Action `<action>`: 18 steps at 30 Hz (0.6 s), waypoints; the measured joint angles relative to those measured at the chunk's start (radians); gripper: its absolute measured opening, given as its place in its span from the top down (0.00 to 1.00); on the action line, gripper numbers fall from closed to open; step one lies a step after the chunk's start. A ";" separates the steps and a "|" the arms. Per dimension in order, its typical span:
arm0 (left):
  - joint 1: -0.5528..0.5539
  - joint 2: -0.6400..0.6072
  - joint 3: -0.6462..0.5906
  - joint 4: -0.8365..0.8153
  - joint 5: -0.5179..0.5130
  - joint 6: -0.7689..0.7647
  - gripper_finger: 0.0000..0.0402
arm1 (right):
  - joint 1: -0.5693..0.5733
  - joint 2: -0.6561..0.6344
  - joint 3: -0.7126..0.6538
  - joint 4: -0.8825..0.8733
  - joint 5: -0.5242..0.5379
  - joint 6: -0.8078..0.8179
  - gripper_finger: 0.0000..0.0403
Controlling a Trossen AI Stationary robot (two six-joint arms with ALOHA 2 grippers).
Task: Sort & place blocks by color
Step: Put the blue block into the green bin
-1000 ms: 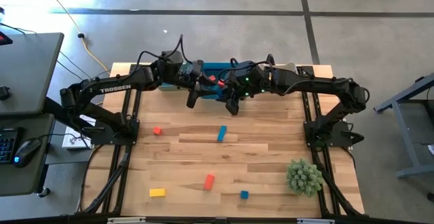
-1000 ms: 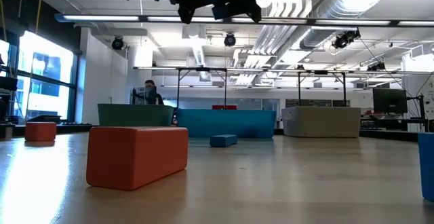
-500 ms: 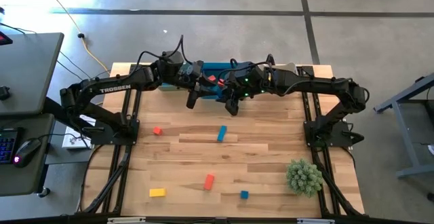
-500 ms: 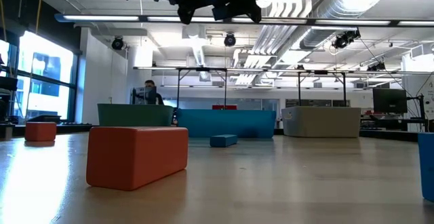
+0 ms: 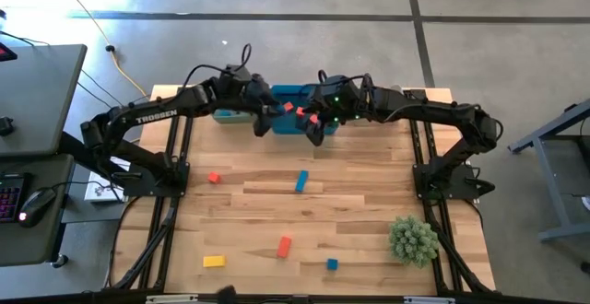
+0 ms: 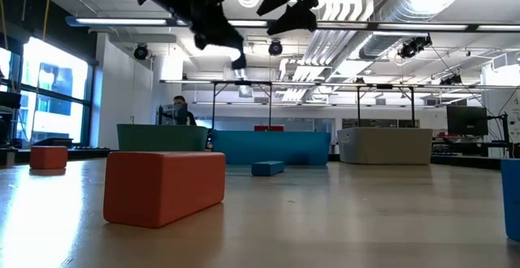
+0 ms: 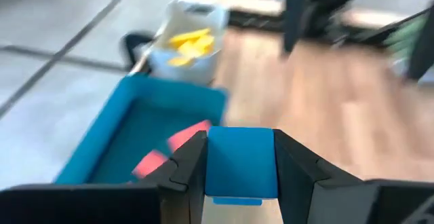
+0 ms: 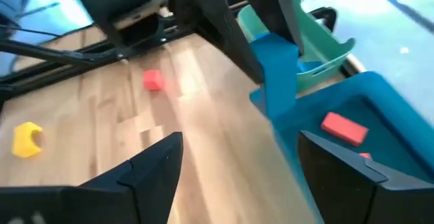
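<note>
Left gripper (image 7: pixel 241 176) grips a blue block (image 7: pixel 241 163) between its fingers, the block's long axis running along them; in the high view it sits upper centre, at the blue bin (image 5: pixel 297 93), which already holds red blocks (image 7: pixel 188 136); right gripper (image 8: pixel 234 163), jaws wide and empty, hovers just beside; release looks imminent

Both grippers crowd over blue bin (image 5: pixel 293 120); table (image 5: pixel 359 203) centre holds a blue block.
</note>
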 joint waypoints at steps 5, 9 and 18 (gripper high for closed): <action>0.076 0.000 0.000 -0.109 -0.133 0.031 0.74 | -0.045 0.000 0.000 0.000 -0.005 -0.081 0.31; 0.156 0.000 0.000 -0.180 -0.190 0.045 0.74 | -0.085 0.000 0.000 0.000 -0.007 -0.120 0.31; 0.334 0.095 0.000 -0.248 -0.226 0.018 0.73 | -0.158 0.000 0.000 0.000 -0.007 -0.134 0.31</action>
